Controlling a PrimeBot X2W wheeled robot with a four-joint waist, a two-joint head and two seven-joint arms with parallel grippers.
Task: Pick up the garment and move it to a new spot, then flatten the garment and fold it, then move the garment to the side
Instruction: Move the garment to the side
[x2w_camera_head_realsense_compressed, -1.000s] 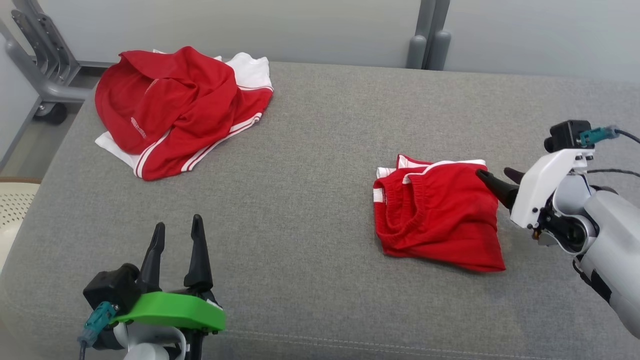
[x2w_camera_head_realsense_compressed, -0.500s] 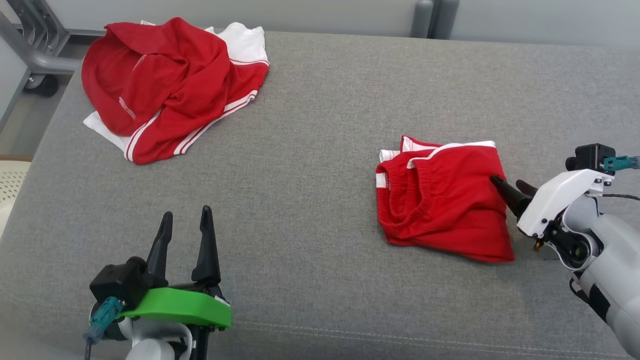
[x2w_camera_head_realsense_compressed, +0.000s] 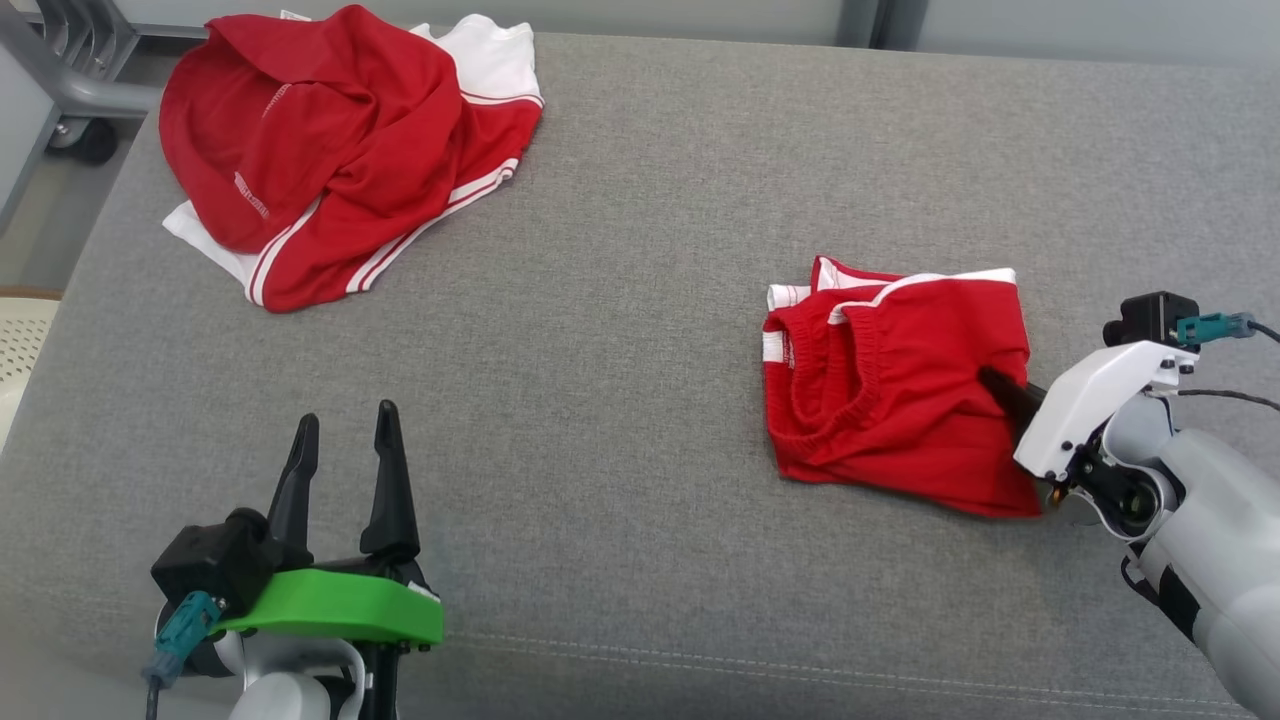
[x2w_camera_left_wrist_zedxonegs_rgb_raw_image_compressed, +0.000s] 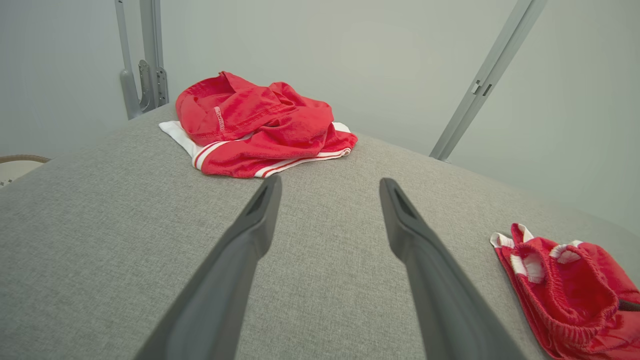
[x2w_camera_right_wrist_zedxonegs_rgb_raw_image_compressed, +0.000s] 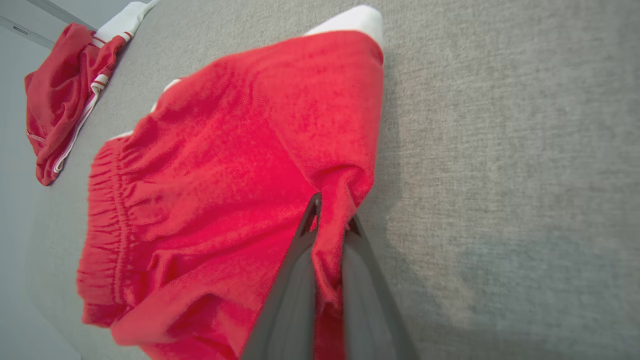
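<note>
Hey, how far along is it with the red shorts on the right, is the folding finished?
Folding looks done: the shorts lie in a compact folded stack on the cushion. In hand: the right gripper is shut on a pinch of their edge, probably to carry them aside. Left: that move itself. The left gripper hangs open, touching nothing; a crumpled garment lies at the far left.

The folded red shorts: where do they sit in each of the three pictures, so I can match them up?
Head view: shorts lie right of centre, the right pincer at their edge.
Left wrist view: shorts in the lower right corner.
Right wrist view: shorts across centre and left, pinched by that pincer.
Shared landmark: the crumpled red-and-white garment.
</note>
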